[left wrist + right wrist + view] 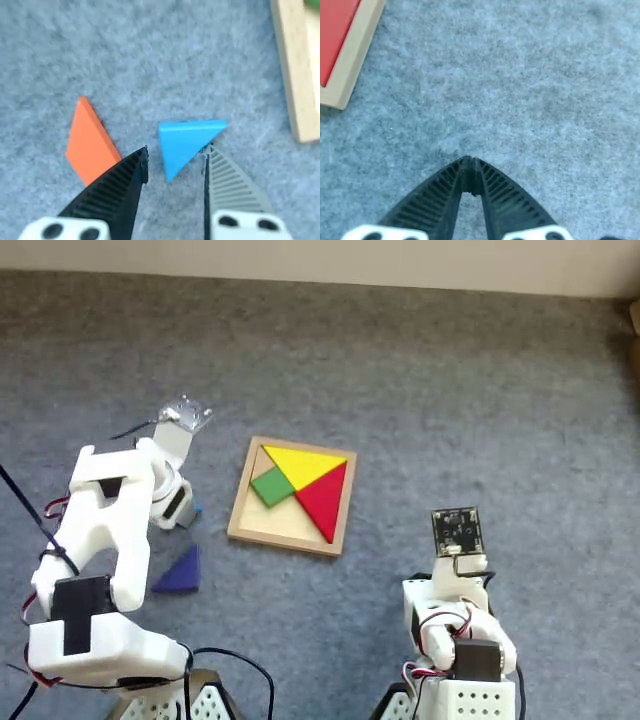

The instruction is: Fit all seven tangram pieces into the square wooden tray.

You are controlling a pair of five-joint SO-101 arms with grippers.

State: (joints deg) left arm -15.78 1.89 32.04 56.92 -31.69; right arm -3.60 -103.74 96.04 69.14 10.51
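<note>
The square wooden tray [243,521] holds a yellow triangle [300,465], a green square [270,487] and a red triangle [325,500]. My left gripper [176,150] is open just above the carpet, its fingers on either side of a light blue triangle [187,140]. An orange parallelogram [90,145] lies beside the black finger [125,177]. A dark blue triangle [180,570] rests on the carpet near the left arm [110,530]. My right gripper [470,161] is shut on nothing, over bare carpet off the tray's corner [347,65].
Grey carpet covers the whole table. The tray's edge [295,75] lies a short way from the light blue triangle. The right arm [455,610] stands folded near the front edge, right of the tray.
</note>
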